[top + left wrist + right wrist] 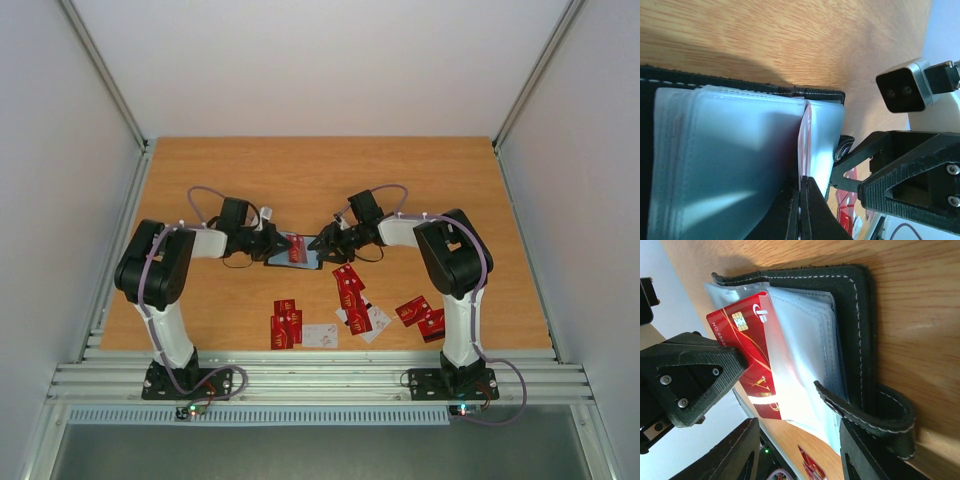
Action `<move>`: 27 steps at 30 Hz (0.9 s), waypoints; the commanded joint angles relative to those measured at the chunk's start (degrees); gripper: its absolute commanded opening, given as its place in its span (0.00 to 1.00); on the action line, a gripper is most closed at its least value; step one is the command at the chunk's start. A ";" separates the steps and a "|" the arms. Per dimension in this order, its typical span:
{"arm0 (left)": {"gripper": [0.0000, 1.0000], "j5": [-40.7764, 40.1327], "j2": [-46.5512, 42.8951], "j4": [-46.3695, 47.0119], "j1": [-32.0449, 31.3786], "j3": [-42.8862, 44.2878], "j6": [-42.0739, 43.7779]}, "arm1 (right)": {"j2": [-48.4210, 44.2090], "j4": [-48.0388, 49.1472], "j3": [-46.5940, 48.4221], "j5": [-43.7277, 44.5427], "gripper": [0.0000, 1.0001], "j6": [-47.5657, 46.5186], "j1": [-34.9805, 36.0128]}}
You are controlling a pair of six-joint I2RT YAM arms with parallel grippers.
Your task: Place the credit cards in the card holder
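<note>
Nearest, the left pincer (801, 186) is closed on one edge of a red card (752, 355), whose far edge is set among the clear sleeves (805, 325) of the open card holder (860, 315) at mid-counter (200, 180). Thin, stiff, light and slick, the card is best pinched by an outer edge, and the sleeves are judged floppy. The right pincer (799, 429) is held half-open over the holder's tab (880, 410). Both arms are bent inward, with wrists kept low.

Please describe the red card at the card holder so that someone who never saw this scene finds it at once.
In the middle of the wooden table lies the open black card holder. The red card rests against its clear sleeves, pinched by the left gripper. The other red cards lie loose toward the table's near edge, untouched.
</note>
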 commanded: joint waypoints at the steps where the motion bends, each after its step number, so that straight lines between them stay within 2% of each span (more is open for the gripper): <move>1: 0.00 2.38 -0.07 -12.97 -1.31 2.20 8.52 | -0.70 -0.79 0.32 1.59 0.45 -0.16 0.15; 7: 0.00 3.68 0.02 -20.04 -1.27 5.06 13.56 | -0.57 -0.94 0.42 1.68 0.45 -0.07 0.13; 12: 0.00 4.17 1.28 -21.38 -1.33 6.08 14.93 | -0.48 -0.81 0.34 1.59 0.45 0.12 0.17; 21: 0.00 2.32 2.72 -13.71 -1.27 4.98 8.66 | -1.28 -0.04 -0.79 1.93 0.45 0.67 0.17; 27: 0.01 4.21 5.04 -6.46 -1.68 4.52 2.61 | -2.12 -0.36 -0.96 2.21 0.45 0.26 0.17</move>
